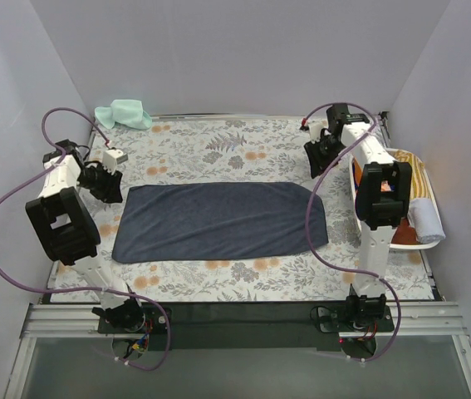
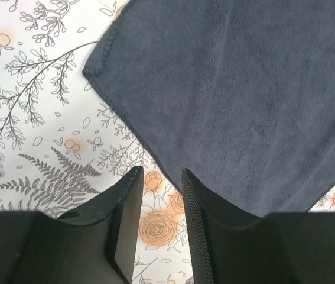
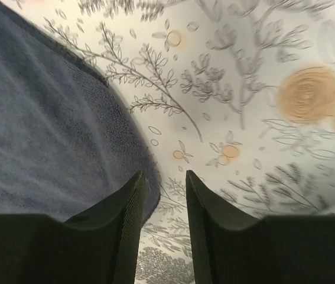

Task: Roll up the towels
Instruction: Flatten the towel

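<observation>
Across the middle of the tabletop [image 1: 218,145] the dark navy towel [image 1: 218,220] lies spread flat, long side running left to right, with no roll started. That flatness suits the job, since a smooth cloth should roll evenly from one end. The left gripper [image 2: 158,174] hangs over the towel's far left corner, right at the hem, its jaws a narrow gap apart with only floral covering showing between them. The right gripper [image 3: 164,177] sits likewise at the far right corner, jaws slightly parted and holding nothing. With one placed at each far corner, only the right looks set to pinch the towel, while the left waits. A mint green towel [image 1: 125,114] waits crumpled at the far left, well apart. To the right, the white basket [image 1: 404,247] holds other towels.
</observation>
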You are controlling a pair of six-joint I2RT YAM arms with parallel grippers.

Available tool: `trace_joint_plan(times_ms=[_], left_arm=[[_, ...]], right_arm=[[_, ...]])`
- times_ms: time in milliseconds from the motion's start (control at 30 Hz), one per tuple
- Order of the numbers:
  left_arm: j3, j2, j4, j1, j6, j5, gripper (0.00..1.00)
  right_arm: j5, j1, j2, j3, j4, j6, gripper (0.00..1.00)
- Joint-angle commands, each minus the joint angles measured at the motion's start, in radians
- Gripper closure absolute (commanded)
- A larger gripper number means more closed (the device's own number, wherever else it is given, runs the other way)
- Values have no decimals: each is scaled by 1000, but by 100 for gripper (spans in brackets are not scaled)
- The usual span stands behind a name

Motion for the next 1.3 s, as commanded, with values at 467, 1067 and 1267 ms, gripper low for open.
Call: trace_joint_plan(times_ms=[467, 1067, 1267], left_arm=[[-18, -42, 59, -11, -40, 31, 67], [-64, -53, 76, -11, -31, 8, 67], [-37, -25, 60, -9, -45, 25, 67]], right_arm=[[-183, 11, 28, -121, -29, 31, 90], [125, 346, -558, -867, 366, -236, 73], [18, 331, -675, -851, 305, -250, 64]])
